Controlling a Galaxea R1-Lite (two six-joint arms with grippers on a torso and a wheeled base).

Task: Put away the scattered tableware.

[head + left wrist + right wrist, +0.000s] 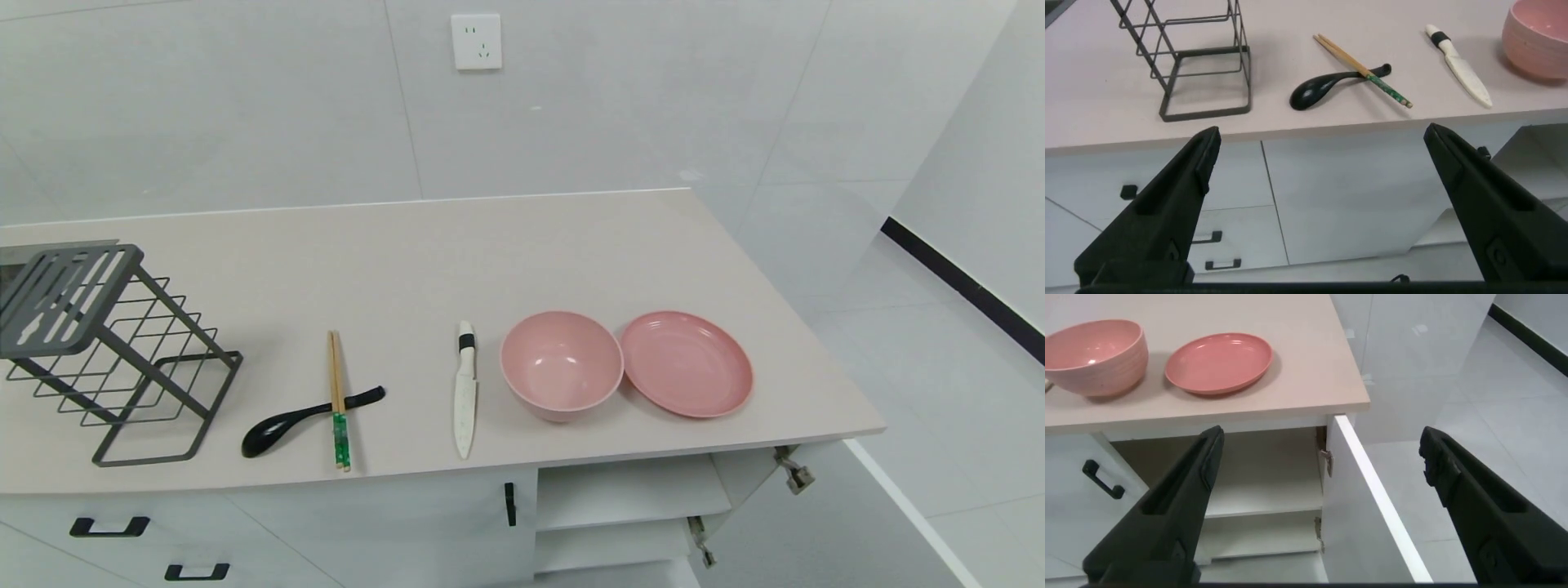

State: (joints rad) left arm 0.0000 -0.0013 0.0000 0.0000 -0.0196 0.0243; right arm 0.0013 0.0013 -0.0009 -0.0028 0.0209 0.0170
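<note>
Five pieces of tableware are lying along the front of the worktop (571,245), and a wire rack (114,343) is standing at the robot's left end. Running left to right: a black spoon (302,418), a pair of chopsticks (338,400) crossing over its handle, a white knife (464,388), then a pink bowl (561,363) and a pink plate (686,362) just beside each other. The left gripper (1323,212) is hanging spread wide and empty, low in front of the drawers (1241,229), with spoon and chopsticks just beyond the worktop's edge ahead of it. The right gripper (1319,506) is likewise spread and holding nothing, facing the open cabinet (1261,502) that sits under the bowl and plate. So the left arm is looking nearer for the cutlery, the right for the crockery. Chopsticks and knife are each lying with the long axis front to back, the knife's tip toward the robot; the spoon is lying slantwise. Nothing is looking put away yet.
</note>
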